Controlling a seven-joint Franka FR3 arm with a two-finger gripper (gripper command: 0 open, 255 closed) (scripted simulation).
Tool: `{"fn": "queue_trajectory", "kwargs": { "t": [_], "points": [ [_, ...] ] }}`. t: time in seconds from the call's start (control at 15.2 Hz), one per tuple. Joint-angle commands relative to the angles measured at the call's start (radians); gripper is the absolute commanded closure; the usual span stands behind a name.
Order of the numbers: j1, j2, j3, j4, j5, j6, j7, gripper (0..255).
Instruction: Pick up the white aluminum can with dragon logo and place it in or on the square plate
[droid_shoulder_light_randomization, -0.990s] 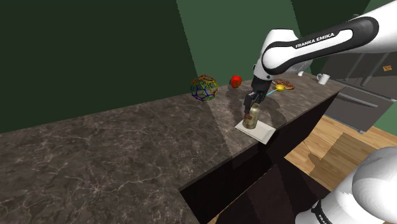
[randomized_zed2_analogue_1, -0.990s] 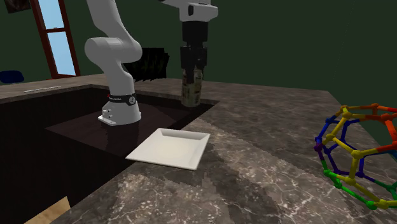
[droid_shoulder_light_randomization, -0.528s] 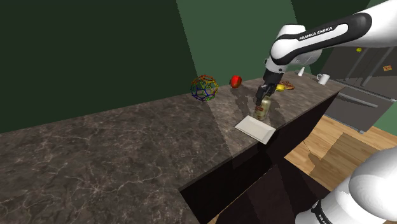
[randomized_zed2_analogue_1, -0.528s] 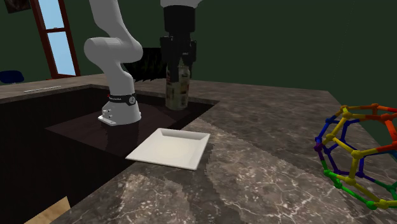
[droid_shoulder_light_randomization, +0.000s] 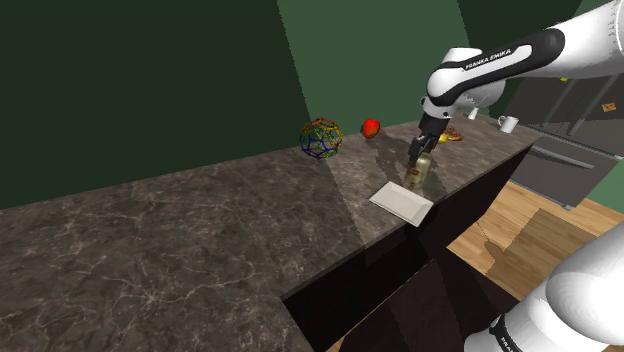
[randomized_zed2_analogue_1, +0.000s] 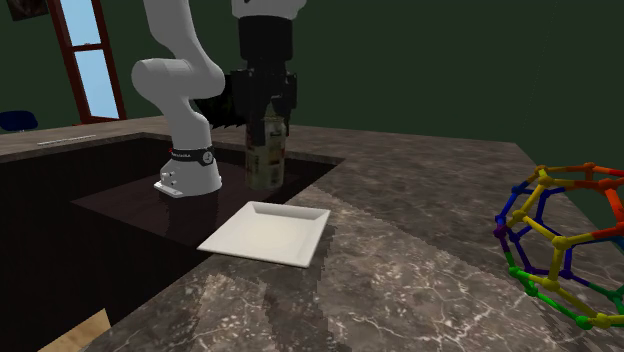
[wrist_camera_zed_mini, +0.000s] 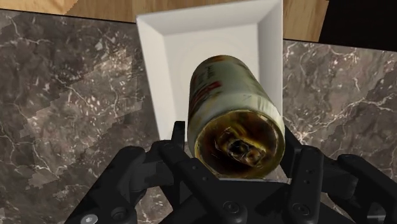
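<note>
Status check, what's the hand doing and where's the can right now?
Hand shut on can. Can aloft and upright, close to square plate, not set down. Nothing between them.

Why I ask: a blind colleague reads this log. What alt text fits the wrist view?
The black pincer clasps a pale, red-marked can, seen end-on against a white square plate. The plate lies at the edge of a dark marbled counter, with wooden floor beyond.

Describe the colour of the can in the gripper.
The can is yellowed off-white with red marks; clearest in the wrist view.
</note>
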Motion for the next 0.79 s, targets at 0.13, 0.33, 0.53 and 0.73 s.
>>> {"fn": "queue_trajectory", "kwargs": {
  "t": [0.13, 0.33, 0.53, 0.73],
  "points": [
    [-0.001, 0.025, -0.003, -0.029, 0.006, 0.054, -0.006, 255],
    [-0.001, 0.047, -0.005, -0.049, 0.012, 0.095, -0.011, 255],
    [0.0, 0.071, -0.006, -0.066, 0.019, 0.137, -0.016, 255],
    [0.0, 0.098, -0.007, -0.082, 0.027, 0.178, -0.023, 255]
  ]
}}
